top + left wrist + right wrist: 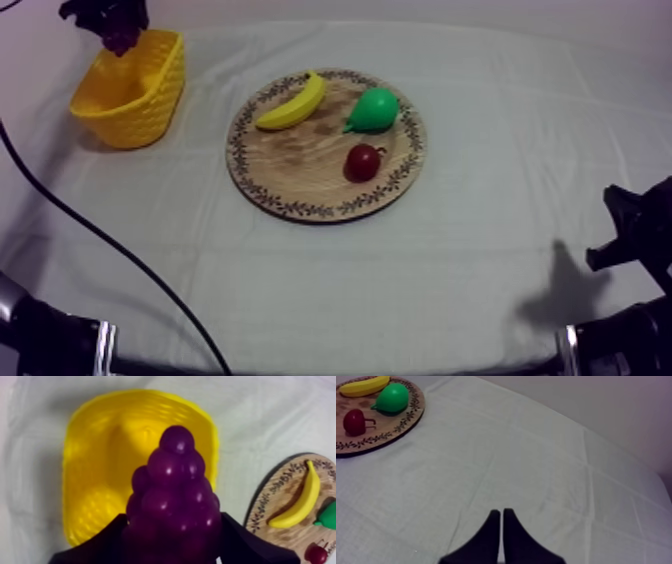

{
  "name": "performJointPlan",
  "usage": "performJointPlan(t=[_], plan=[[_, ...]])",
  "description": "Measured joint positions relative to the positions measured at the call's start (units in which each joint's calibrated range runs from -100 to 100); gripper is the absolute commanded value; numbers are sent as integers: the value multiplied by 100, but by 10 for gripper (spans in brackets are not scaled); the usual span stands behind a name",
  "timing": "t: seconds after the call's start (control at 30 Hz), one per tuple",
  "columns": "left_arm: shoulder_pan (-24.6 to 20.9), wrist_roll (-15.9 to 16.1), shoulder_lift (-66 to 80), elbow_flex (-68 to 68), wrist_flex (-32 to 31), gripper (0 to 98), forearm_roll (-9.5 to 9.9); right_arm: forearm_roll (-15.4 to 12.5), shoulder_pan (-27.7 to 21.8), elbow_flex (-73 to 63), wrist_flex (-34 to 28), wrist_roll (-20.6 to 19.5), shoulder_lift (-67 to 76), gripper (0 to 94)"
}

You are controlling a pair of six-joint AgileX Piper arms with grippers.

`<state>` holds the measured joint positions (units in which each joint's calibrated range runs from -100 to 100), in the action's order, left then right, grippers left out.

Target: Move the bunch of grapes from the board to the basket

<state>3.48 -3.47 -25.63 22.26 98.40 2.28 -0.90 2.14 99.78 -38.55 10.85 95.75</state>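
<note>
Left wrist view, nearest first: the left gripper (172, 543) has its two black fingers (100, 548) clamped on the broad base of the bunch of grapes (172, 486), one finger at each side, so the bunch juts out ahead of the fingertips. It is a deep purple cluster of glossy round berries, wide between the fingers and narrowing to a single berry at its far end. It looks like smooth, hard toy plastic, so I judge it more likely to slip than to squash.

Just beyond the bunch lies the yellow basket (90, 476), its open mouth straight ahead of the fingers. The grapes are held above it, not yet inside. Past the basket's rim, off to one side of the fingers, the wooden board (292, 538) carries the banana (300, 501), the pear (330, 517) and the small red fruit (315, 553).

The step in hand looks like the placing. The next move calls for lowering the bunch within the rim, then parting the fingers.

The right gripper (501, 513) has its fingers pressed together in a narrow wedge, holding nothing, with bare cloth (536, 466) ahead of them.
</note>
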Motion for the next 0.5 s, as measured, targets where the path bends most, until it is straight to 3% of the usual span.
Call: performJointPlan(t=[0.5], plan=[[-90,47,-341,41,-56,615,25,0,0,0,0,0,0,3]])
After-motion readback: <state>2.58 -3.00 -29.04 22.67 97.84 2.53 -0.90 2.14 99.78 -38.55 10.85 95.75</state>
